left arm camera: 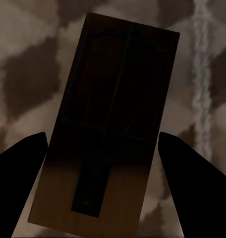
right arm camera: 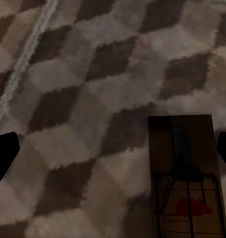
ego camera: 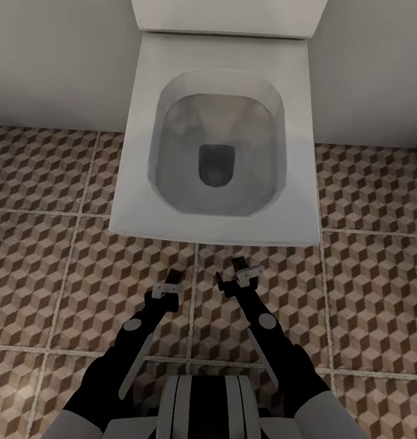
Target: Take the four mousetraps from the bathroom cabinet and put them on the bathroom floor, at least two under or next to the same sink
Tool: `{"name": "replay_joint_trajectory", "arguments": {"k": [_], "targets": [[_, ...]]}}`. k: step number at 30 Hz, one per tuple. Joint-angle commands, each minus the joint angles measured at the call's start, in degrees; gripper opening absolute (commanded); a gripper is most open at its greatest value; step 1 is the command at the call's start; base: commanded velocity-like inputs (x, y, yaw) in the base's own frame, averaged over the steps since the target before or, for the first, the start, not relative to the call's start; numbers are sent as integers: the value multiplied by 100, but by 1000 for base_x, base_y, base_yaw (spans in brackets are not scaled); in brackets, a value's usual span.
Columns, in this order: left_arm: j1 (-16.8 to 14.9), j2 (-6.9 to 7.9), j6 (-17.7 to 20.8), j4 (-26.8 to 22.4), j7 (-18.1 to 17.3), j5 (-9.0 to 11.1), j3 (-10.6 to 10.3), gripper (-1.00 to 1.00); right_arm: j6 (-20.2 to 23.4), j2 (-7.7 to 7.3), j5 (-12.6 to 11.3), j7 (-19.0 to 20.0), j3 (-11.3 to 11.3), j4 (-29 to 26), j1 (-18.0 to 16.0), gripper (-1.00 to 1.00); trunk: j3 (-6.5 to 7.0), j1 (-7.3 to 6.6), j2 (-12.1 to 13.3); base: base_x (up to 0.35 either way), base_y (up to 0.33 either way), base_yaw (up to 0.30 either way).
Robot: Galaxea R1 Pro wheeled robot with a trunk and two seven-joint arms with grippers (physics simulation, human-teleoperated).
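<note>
The left claw [left arm camera: 100, 148] grips 1 flat tan wooden mousetrap [left arm camera: 110, 129], long axis running out past its fingertips. The right claw [right arm camera: 113, 144] is open and empty, with another mousetrap [right arm camera: 185, 178] lying near one finger; the cube-patterned tiled floor [ego camera: 367, 268] lies just beyond both.

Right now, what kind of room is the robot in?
It looks like a bathroom. A white toilet with its bowl open stands against the wall right in front of the robot, and the floor is covered in big tiles with a brown and beige cube pattern.

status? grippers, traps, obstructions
Left gripper shut on mousetrap. Right gripper: open and empty, second mousetrap on floor near one finger. Toilet dead ahead, on cube-pattern floor.
</note>
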Motion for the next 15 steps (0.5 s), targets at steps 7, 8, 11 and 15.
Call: {"name": "replay_joint_trajectory", "arguments": {"k": [7,8,11,15], "targets": [[-4,-4,-141,144,44,59,-10,-100,-3,-3,37,-30,9,-4,-2,100,-2,-1,-1,0,0,0],[-5,-5,-165,171,44,59,-10,-100,-3,-3,37,-30,9,-5,-2,100,-2,-1,-1,0,0,0],[-6,-6,-190,214,44,59,-10,-100,-3,-3,37,-30,9,-6,-2,100,-2,-1,-1,0,0,0],[-6,-6,-203,245,44,59,-10,-100,-3,-3,37,-30,9,-5,-2,100,-2,-1,-1,0,0,0]]}}
